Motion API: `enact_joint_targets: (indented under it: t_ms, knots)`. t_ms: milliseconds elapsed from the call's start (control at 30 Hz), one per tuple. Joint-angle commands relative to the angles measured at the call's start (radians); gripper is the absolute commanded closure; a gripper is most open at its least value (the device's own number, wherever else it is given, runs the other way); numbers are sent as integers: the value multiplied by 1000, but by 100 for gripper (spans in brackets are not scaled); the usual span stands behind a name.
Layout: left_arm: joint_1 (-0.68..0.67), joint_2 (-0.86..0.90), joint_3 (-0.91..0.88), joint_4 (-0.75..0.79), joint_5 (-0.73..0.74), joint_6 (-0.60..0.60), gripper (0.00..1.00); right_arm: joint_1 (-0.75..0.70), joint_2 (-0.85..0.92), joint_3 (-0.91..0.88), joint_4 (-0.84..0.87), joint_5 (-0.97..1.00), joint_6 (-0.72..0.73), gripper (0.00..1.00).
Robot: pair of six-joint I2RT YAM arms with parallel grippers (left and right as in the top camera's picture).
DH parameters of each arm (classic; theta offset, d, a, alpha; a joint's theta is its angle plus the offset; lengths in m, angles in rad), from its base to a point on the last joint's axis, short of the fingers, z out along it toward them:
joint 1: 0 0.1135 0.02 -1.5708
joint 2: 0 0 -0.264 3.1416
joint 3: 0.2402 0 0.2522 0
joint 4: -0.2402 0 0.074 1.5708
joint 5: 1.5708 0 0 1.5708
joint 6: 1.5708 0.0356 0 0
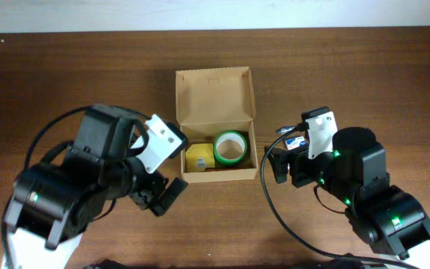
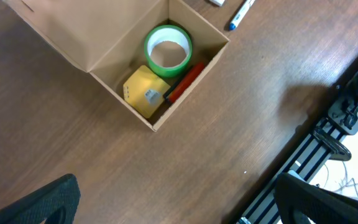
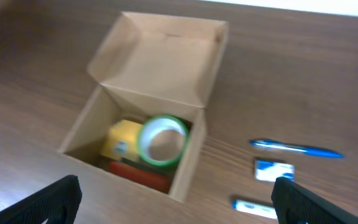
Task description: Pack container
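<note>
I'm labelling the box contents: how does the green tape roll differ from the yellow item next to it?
The green tape roll is a ring lying flat with an open centre; the yellow item is a solid, rounded block. The roll is plain green, while the yellow item carries a small pale patch. Both lie side by side inside the open container.

The container (image 1: 215, 93) sits on the table (image 1: 51, 75) before me, lid flap lying open behind it. Inside, a tape roll (image 2: 148, 50) lies right, a block (image 2: 143, 90) left, a stick (image 2: 185, 81) along the front wall. Right of it lie a pen (image 3: 296, 148) and, nearer me, two packets (image 3: 274, 169).
</note>
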Motion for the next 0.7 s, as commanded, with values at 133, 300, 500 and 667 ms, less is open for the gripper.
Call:
enact_joint_targets:
  t_ms: [133, 300, 500, 667]
  knots:
    - [7, -95, -10, 21, -54, -4, 1, -152, 95, 52, -151, 45, -13, 1]
    - [7, -94, -10, 21, -54, -11, 0, -254, 187, 66, -190, 46, -45, 1]
    - [7, -93, -10, 21, -76, -10, 0, -260, 339, 66, -140, 67, -92, 1]
    - [6, -93, -10, 21, -76, -10, 0, -260, 461, 66, -68, 115, -92, 1]
